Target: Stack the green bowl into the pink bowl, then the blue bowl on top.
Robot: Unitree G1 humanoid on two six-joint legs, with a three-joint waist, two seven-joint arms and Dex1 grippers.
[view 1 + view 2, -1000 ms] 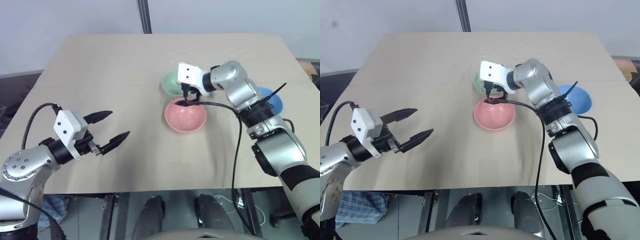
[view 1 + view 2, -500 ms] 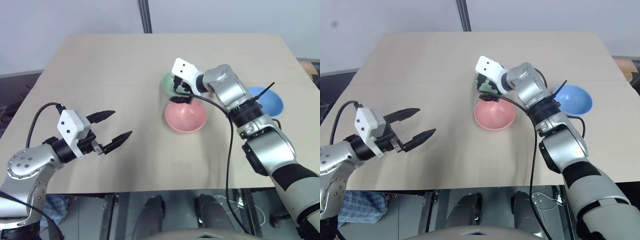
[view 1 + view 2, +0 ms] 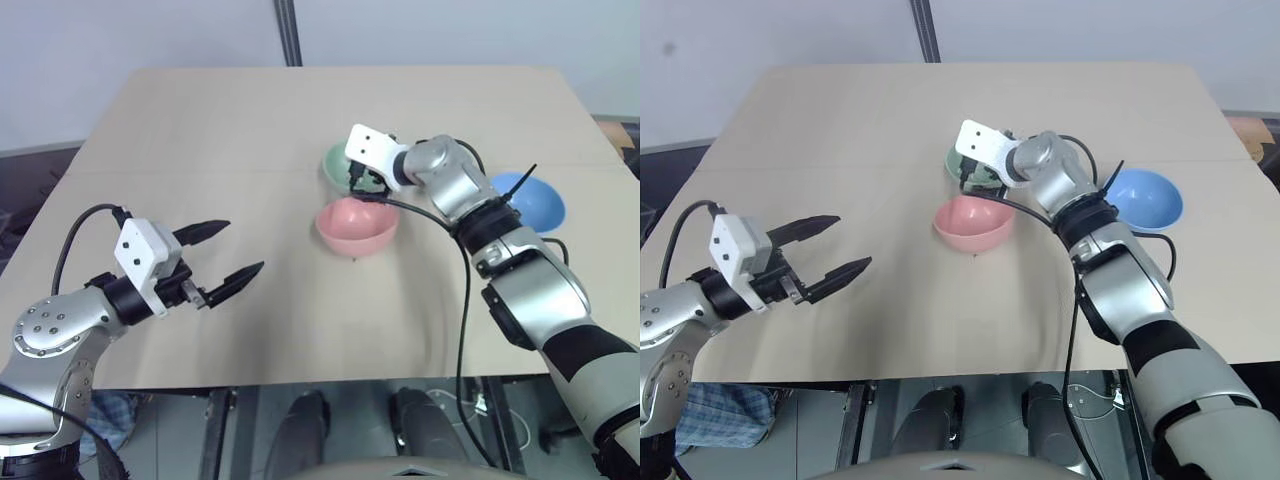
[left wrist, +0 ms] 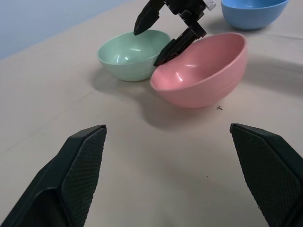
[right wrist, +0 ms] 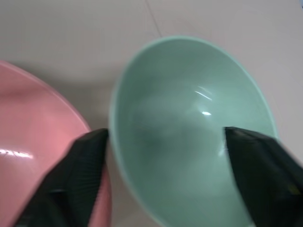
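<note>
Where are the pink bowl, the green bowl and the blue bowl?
pink bowl (image 3: 356,224), left eye view, on its inner wall.
green bowl (image 4: 130,49), left wrist view, on its inside.
blue bowl (image 3: 1148,196), right eye view, on its inside.

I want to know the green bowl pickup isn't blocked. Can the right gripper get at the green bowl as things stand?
Probably yes. The right gripper hangs open right at the green bowl, one finger over its hollow, one outside. The tilted pink bowl crowds its outer finger.
</note>
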